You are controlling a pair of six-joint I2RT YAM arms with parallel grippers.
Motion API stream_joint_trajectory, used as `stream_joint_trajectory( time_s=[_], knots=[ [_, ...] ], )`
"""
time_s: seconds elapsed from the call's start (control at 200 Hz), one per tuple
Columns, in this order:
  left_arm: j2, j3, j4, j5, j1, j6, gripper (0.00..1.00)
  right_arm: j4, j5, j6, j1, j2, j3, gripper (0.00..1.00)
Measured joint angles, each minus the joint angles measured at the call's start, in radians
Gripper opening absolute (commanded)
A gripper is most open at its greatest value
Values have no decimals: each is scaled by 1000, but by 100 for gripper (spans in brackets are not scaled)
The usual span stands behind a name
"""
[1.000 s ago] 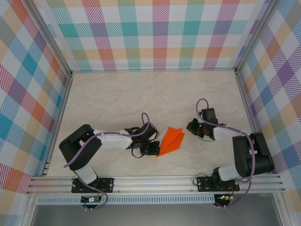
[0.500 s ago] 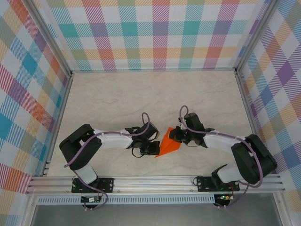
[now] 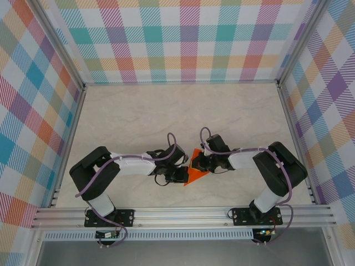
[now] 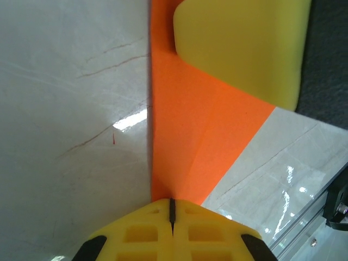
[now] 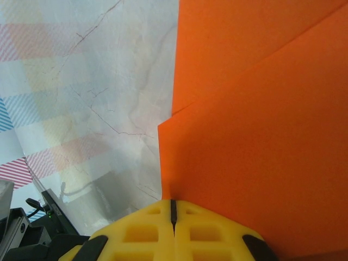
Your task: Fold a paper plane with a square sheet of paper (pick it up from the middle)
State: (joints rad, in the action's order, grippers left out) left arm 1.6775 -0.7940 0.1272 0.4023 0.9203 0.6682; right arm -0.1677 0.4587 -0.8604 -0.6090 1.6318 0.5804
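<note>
Surface: pale, marble-patterned, closed in by plaid walls at the left, far and right edges.
Left arm: reaches from the near-left corner toward the middle of the near edge.
Right arm: reaches from the near-right corner toward the same spot, so the two wrists nearly meet.
Paper plane: bright orange, folded, lying flat on the surface close to the near edge, about midway between the left and right edges and between the two wrists. The left wrist view shows it narrowing to a point with a crease along it; the right wrist view shows two overlapping layers.
Left end effector: fingers pressed together, nothing between them, tips at the paper's narrow end.
Right end effector: fingers pressed together, tips over the paper's edge; its yellow pad rests over the wider end.
</note>
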Motion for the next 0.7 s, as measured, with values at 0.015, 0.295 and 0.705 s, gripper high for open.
stream_joint_trajectory(
  time_s=[0.015,0.295,0.705],
  knots=[
    [-2,3,-2,2,0,-2,0,3,0,0,0,0,2,0],
    [-31,42,12,52,0,-39,0,41,-3,2,0,11,30,0],
    [-82,35,149,38,-14,-93,4,113,-25,11,-3,7,68,3]
  ],
)
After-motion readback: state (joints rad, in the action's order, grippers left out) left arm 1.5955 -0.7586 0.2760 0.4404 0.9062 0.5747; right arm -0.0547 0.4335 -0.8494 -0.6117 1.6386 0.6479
